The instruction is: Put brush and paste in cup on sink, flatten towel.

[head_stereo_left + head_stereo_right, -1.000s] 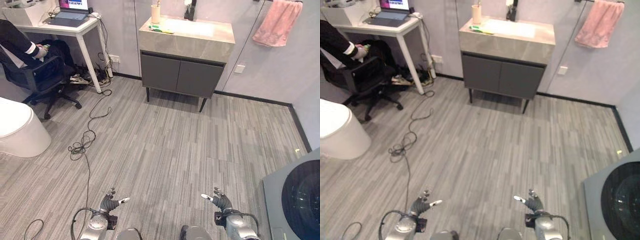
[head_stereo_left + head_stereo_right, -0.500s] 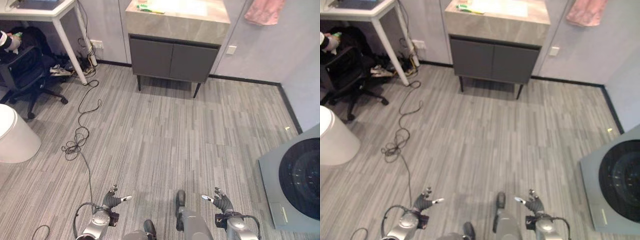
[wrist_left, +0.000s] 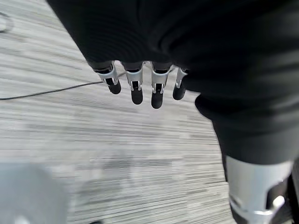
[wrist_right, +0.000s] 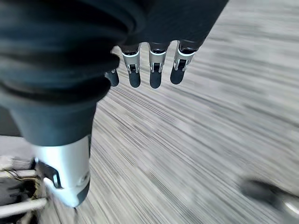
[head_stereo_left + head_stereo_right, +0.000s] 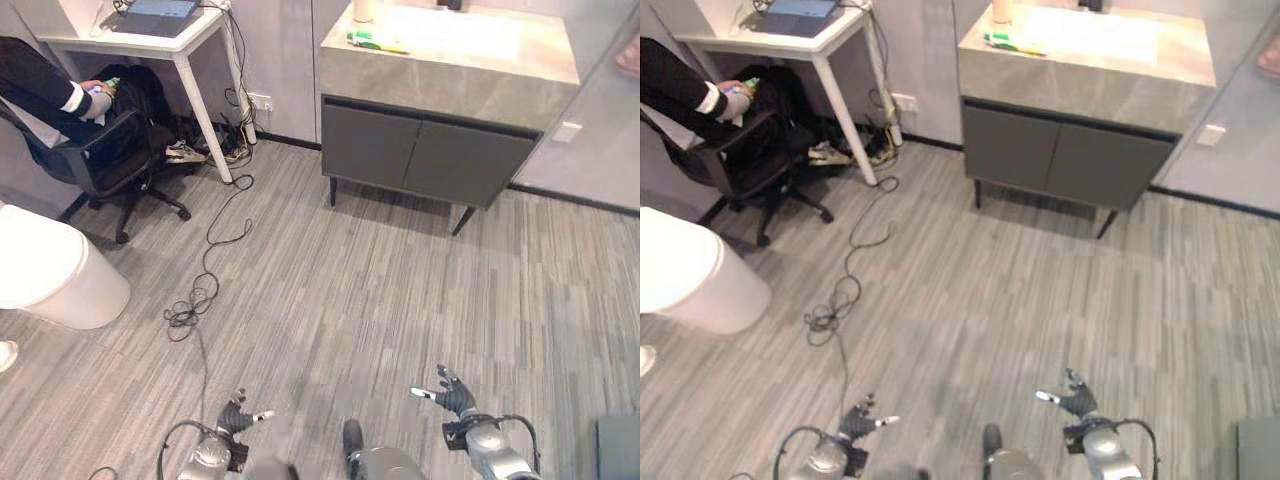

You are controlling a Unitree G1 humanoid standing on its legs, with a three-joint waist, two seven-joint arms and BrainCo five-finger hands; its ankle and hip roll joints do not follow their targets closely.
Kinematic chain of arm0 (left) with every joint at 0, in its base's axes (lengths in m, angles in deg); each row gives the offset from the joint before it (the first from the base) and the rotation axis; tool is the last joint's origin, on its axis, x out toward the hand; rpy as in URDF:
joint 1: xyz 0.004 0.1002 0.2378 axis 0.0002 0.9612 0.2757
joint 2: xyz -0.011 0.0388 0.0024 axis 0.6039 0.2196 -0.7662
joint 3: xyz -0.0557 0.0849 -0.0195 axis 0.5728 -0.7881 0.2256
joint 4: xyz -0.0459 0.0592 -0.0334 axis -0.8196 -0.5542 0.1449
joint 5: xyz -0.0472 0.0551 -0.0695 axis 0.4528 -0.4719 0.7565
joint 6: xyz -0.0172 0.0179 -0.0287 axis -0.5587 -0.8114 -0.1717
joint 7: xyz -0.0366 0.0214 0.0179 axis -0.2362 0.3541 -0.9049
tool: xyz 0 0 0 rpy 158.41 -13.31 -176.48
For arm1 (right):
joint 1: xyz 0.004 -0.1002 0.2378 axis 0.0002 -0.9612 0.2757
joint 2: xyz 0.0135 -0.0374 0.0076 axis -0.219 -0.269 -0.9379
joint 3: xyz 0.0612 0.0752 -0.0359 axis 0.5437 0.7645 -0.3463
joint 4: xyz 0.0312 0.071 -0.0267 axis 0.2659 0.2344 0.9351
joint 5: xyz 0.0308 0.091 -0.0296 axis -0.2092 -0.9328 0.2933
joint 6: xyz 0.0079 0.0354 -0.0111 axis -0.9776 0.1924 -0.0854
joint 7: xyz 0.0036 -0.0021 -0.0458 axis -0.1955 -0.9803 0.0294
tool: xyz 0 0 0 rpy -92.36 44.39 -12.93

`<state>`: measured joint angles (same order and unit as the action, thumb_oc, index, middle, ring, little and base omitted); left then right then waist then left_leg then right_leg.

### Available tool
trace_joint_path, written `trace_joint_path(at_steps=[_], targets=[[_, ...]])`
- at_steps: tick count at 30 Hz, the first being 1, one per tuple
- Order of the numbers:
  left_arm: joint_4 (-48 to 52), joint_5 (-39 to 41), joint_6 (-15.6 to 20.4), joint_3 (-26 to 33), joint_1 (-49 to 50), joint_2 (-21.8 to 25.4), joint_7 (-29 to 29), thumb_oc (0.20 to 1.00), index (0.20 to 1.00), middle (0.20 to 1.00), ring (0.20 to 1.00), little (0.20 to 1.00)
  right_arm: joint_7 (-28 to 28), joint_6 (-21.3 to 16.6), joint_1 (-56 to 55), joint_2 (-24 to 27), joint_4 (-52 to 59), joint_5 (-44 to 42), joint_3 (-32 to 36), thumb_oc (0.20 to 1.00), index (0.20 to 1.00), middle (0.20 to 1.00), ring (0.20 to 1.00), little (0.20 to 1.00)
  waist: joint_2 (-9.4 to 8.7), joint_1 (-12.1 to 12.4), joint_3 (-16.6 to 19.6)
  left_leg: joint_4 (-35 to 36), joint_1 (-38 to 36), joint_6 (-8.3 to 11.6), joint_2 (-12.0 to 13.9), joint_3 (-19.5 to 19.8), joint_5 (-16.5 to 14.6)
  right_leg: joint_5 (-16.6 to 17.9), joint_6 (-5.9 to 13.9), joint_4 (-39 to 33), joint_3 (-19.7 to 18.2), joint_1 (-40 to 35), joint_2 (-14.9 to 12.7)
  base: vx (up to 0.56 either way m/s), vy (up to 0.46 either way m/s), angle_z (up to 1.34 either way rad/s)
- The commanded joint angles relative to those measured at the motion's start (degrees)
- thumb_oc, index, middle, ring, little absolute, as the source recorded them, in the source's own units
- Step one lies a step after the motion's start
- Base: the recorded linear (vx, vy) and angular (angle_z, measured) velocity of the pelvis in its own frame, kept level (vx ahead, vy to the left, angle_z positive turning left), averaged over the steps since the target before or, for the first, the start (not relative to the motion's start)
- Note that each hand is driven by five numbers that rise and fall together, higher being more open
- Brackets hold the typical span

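A green toothbrush and paste (image 5: 376,42) lie on the left part of the stone sink counter (image 5: 450,75), far ahead by the wall. A pale cup (image 5: 362,10) stands just behind them at the counter's back left. A corner of the pink towel (image 5: 630,56) hangs at the right edge. My left hand (image 5: 238,416) and right hand (image 5: 452,396) hover low over the wood-look floor, far from the sink. Both are open and hold nothing; their straight fingers (image 3: 135,88) (image 4: 154,74) show over bare floor in the wrist views.
A dark cabinet (image 5: 430,160) on thin legs carries the counter. A person sits in a black chair (image 5: 115,160) at a white desk (image 5: 140,30) on the left. A white toilet (image 5: 50,275) stands left, a cable (image 5: 205,270) trails over the floor, and a grey appliance corner (image 5: 620,450) is lower right.
The camera has swung, so the sink cabinet now sits upper right and looks closer. Both hands stay low, open and empty.
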<state>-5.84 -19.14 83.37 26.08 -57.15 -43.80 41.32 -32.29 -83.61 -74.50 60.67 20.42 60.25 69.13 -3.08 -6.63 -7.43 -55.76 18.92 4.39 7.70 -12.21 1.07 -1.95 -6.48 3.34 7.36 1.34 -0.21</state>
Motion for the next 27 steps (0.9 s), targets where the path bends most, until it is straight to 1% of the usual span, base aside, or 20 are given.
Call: trace_joint_path(at_steps=[1,2,3,4,5,6,7,9,10,12,13,14,15,17,19,20,21,23,25,27], targets=[[2.73,0.29,1.99,0.48,-1.7,0.29,1.28,1.0,1.0,1.0,1.0,1.0,1.65,-1.56,-0.05,3.23,1.88,-0.24,1.41,1.0,1.0,1.0,1.0,1.0,1.1,0.47,-2.11,21.45,-4.74,0.53,-0.68,-1.68,2.91,1.01,7.94,-0.09,-1.96,1.43,-0.7,0.46,0.009,-0.11],[2.4,0.37,2.26,0.65,-1.7,0.42,1.59,1.0,1.0,1.0,1.0,1.0,1.86,-1.61,0.17,3.13,1.5,0.0,1.21,1.0,1.0,1.0,1.0,1.0,1.44,1.05,-2.09,27.44,-2.84,0.01,-0.68,-1.69,2.72,-0.23,8.32,0.05,-2.37,0.91,-0.33,0.46,0.01,-0.18],[2.39,0.37,2.27,0.64,-1.7,0.41,1.59,1.0,1.0,1.0,1.0,1.0,1.87,-1.62,0.16,3.13,1.49,0.0,1.21,1.0,1.0,1.0,1.0,1.0,1.38,1.1,-2.13,27.58,-3.01,-0.02,-0.75,-1.79,2.73,-0.3,8.35,0.11,-2.44,0.87,-0.41,0.37,0.083,-0.27],[2.16,0.33,2.31,1.08,-1.48,0.62,1.9,1.0,1.0,1.0,1.0,1.0,1.87,-1.5,0.86,3.18,1.59,0.8,0.52,1.0,1.0,1.0,1.0,1.0,1.77,2.47,-2.05,36.22,-0.2,-0.61,-1.64,0.58,3.03,-1.13,9.06,-0.53,-3.7,-0.9,0.27,0.39,0.091,-0.62],[2.22,0.57,2.22,1.06,-1.1,0.41,2.06,1.0,1.0,1.0,1.0,1.0,2.01,-1.46,1.05,2.94,1.36,2.03,-0.37,1.0,1.0,1.0,1.0,1.0,2.06,3.62,-2.12,42.33,-0.03,-0.58,-2.58,4.03,4.86,-2.07,9.32,-0.64,-4.73,-2.95,0.55,0.83,0.186,-0.93],[2.05,0.97,2.41,2.08,0.1,0.58,2.48,1.0,1.0,1.0,1.0,1.0,1.97,-1.38,1.63,2.73,0.52,4.13,-1.9,1.0,1.0,1.0,1.0,1.0,3.04,5.97,-1.72,51.9,2.01,0.58,-3.32,12.82,9.03,-4.5,9.62,-0.05,-8.18,-6.15,1.57,0.84,0.193,-1.02],[2.17,1.49,2.69,2.67,0.7,1.06,2.64,1.0,1.0,1.0,1.0,1.0,1.88,-1.42,1.71,2.73,0.76,5.01,-2.5,1.0,1.0,1.0,1.0,1.0,3.03,6.93,-1.58,54.41,3.1,1.27,-3.31,16.13,10.48,-6.09,9.65,1.11,-10.53,-6.99,1.51,0.65,0.158,-0.99],[2.34,1.78,2.64,3.25,1.25,1.35,2.68,1.0,1.0,1.0,1.0,1.0,1.6,-1.16,1.69,2.74,1.38,5.57,-2.49,1.0,1.0,1.0,1.0,1.0,3.18,7.04,-1.28,54.2,4.53,1.74,-2.95,16.28,11.5,-7.53,10.1,2.35,-12.2,-8.05,1.41,0.53,0.203,-1.49],[3.37,1.54,2.58,3.22,1.8,2.33,2.38,1.0,1.0,1.0,1.0,1.0,1.49,-0.85,1.22,2.74,2.3,6.89,-2.27,1.0,1.0,1.0,1.0,1.0,3.42,7.42,-0.92,48.86,4.99,1.04,-3.24,13.89,11.26,-9.33,10.91,5.19,-13.39,-9.3,-0.24,0.63,0.273,-1.79],[3.17,1.29,2.62,2.97,1.86,2.43,2.6,1.0,1.0,1.0,1.0,1.0,1.65,-0.79,1.27,2.76,2.06,7.49,-2.26,1.0,1.0,1.0,1.0,1.0,3.4,7.8,-0.57,47.61,5.01,0.22,-4.38,13.92,10.83,-9.39,11.16,7.59,-13.68,-8.51,-0.79,0.42,0.222,-1.09],[2.7,0.74,2.31,2.82,1.71,2.36,2.93,1.0,1.0,1.0,1.0,1.0,1.8,-0.58,1.01,2.52,1.85,7.65,-1.78,1.0,1.0,1.0,1.0,1.0,2.89,7.63,-0.12,46.09,4.78,-0.96,-5.46,12.42,9.21,-7.71,12.36,10.44,-13.32,-7.63,-2.16,0.57,0.331,-0.56],[2.81,0.04,2.05,2.48,1.62,2.66,3.22,1.0,1.0,1.0,1.0,1.0,2.34,-0.56,0.45,1.93,1.97,6.6,-0.46,1.0,1.0,1.0,1.0,1.0,2.41,7.1,-0.15,45.13,2.63,-2.9,-6.55,9.71,6.58,1.33,14.37,18.96,-12.71,-4.36,-4.65,0.56,0.357,-0.76],[3.23,0.06,2.03,2.38,1.86,2.77,3.14,1.0,1.0,1.0,1.0,1.0,2.32,-0.57,0.6,1.82,2.12,6.25,-0.2,1.0,1.0,1.0,1.0,1.0,2.88,7.0,-0.57,45.51,1.01,-3.6,-6.69,8.65,5.72,6.65,14.98,23.59,-11.74,-1.56,-5.86,0.54,0.401,-0.64],[5.23,-0.53,1.88,1.98,2.2,3.63,2.47,1.0,1.0,1.0,1.0,1.0,1.77,-0.34,1.09,2.27,3.87,7.58,-0.58,1.0,1.0,1.0,1.0,1.0,4.66,6.56,-2.19,47.45,-2.92,-4.97,-6.84,7.21,4.49,9.91,14.86,30.69,-8.33,3.3,-6.23,0.38,0.373,-0.52],[4.82,-1.84,1.93,1.98,2.33,3.95,2.21,1.0,1.0,1.0,1.0,1.0,1.96,-0.18,1.2,2.61,4.66,10.48,-1.03,1.0,1.0,1.0,1.0,1.0,5.72,6.08,-2.97,48.86,-6.1,-5.98,-7.16,5.8,2.75,9.28,15.07,33.13,-4.32,6.54,-7.63,0.4,0.38,-0.35],[3.2,-2.8,1.99,2.32,1.32,4.09,2.74,1.0,1.0,1.0,1.0,1.0,2.29,-0.64,1.21,2.51,5.31,10.79,-1.05,1.0,1.0,1.0,1.0,1.0,5.65,4.92,-3.81,50.13,-9.09,-5.98,-8.1,4.86,1.62,5.05,15.03,29.87,-1.87,10.03,-5.74,0.33,0.292,-0.24],[3.18,-2.8,2.0,2.32,1.29,4.07,2.74,1.0,1.0,1.0,1.0,1.0,2.29,-0.64,1.23,2.52,5.31,10.79,-1.04,1.0,1.0,1.0,1.0,1.0,5.76,4.98,-3.73,50.17,-8.99,-5.95,-7.98,4.85,1.69,5.23,14.99,29.71,-1.87,10.11,-5.61,0.33,0.244,-0.36],[1.13,-2.94,1.73,3.21,0.9,3.58,3.2,1.0,1.0,1.0,1.0,1.0,2.11,-0.8,1.73,2.45,5.51,10.61,-1.15,1.0,1.0,1.0,1.0,1.0,5.8,5.21,-3.38,51.26,-11.93,-5.04,-7.95,2.9,-0.23,1.46,14.07,19.88,5.9,11.73,-8.37,0.34,0.104,-0.34],[0.22,-3.05,1.65,3.53,0.77,3.34,3.04,1.0,1.0,1.0,1.0,1.0,2.05,-0.74,1.56,2.68,6.05,11.11,-1.54,1.0,1.0,1.0,1.0,1.0,5.73,4.4,-3.73,51.54,-13.89,-4.64,-8.37,3.42,-1.4,1.45,14.05,16.05,5.31,12.49,-7.07,0.37,0.022,-0.41],[-0.85,-3.83,1.82,4.38,-0.22,3.01,3.46,1.0,1.0,1.0,1.0,1.0,2.34,-0.81,0.65,2.95,7.66,11.66,-1.35,1.0,1.0,1.0,1.0,1.0,4.62,2.77,-3.91,51.34,-17.1,-4.06,-9.89,3.88,-4.19,6.53,15.33,3.43,2.53,15.91,-8.32,0.51,-0.037,0.06]])
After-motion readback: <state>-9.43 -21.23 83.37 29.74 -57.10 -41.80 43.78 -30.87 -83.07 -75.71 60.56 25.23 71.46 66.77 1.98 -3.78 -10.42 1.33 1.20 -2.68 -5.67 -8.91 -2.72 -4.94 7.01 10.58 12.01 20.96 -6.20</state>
